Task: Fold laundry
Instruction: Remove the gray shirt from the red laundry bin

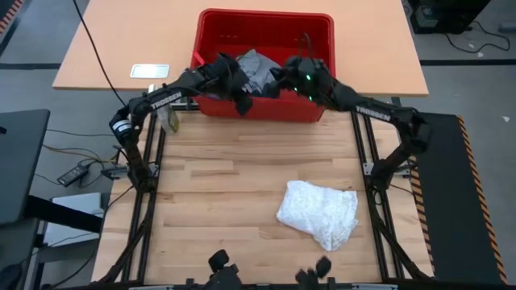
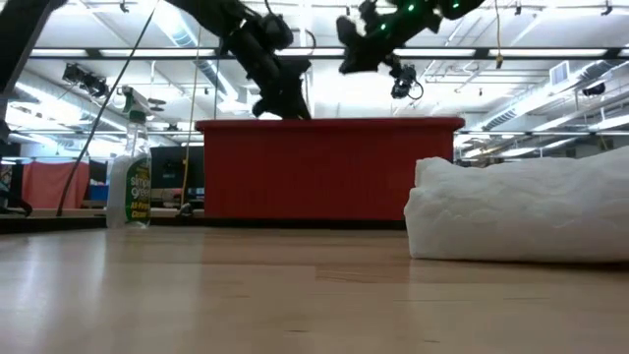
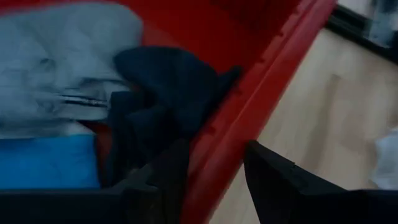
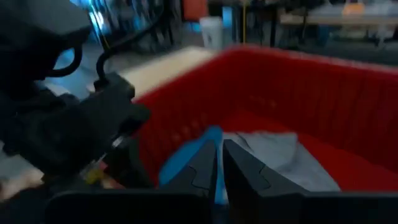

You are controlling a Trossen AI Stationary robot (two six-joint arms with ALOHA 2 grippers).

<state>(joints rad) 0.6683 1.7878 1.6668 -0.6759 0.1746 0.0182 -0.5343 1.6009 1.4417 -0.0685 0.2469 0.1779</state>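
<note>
The red basket point(image 1: 266, 109) stands at the table's far edge. In it lie a grey garment point(image 3: 56, 62), a dark navy garment point(image 3: 168, 87) and a bright blue one point(image 3: 43, 162). A white lacy garment point(image 1: 318, 213) lies bunched flat on the table at the near right. My left gripper point(image 3: 214, 168) hangs open over the basket's near wall, one finger inside the rim line and one outside, holding nothing. My right gripper point(image 4: 217, 165) hovers shut and empty above the basket's inside point(image 1: 276, 78), pointing almost level over the blue and grey garments.
A spray bottle point(image 2: 130, 182) stands by the basket's left near corner. A flat pale object point(image 1: 150, 71) lies on the orange table beyond. Bare wood spreads across the table's middle and near left. Both arms crowd the space above the basket.
</note>
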